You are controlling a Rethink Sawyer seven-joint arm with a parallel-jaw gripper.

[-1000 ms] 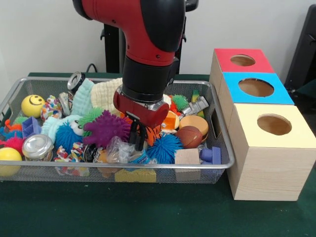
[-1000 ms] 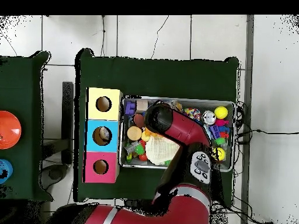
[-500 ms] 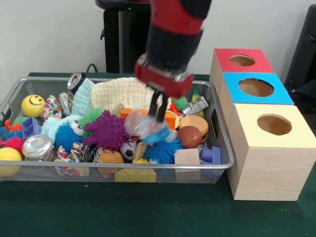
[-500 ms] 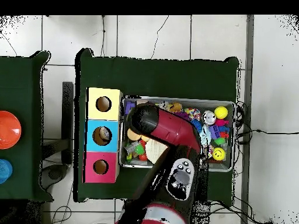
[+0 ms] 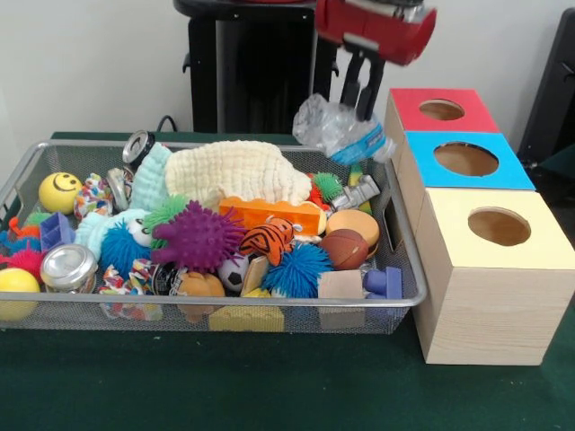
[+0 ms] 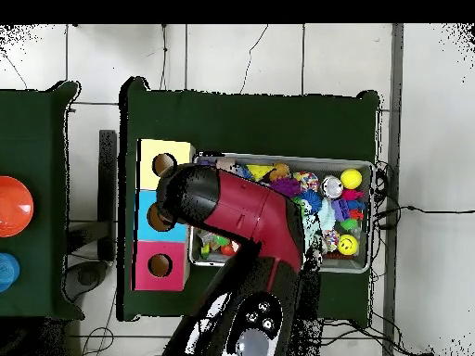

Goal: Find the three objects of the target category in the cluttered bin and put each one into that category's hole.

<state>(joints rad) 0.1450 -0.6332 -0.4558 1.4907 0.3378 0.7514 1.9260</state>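
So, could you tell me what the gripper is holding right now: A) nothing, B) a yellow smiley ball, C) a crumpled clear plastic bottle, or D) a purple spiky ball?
C: the gripper is shut on the crumpled clear plastic bottle, lifted above the bin beside the red-topped box.

Bin [image 5: 395,296] beside holed boxes [image 5: 490,296]

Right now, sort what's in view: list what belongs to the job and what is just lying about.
Job:
gripper, shut on the crumpled plastic bottle
wire bin
red box, blue box, yellow box with holes

Lying about:
purple spiky ball
cream cloth
smiley ball
tiger toy
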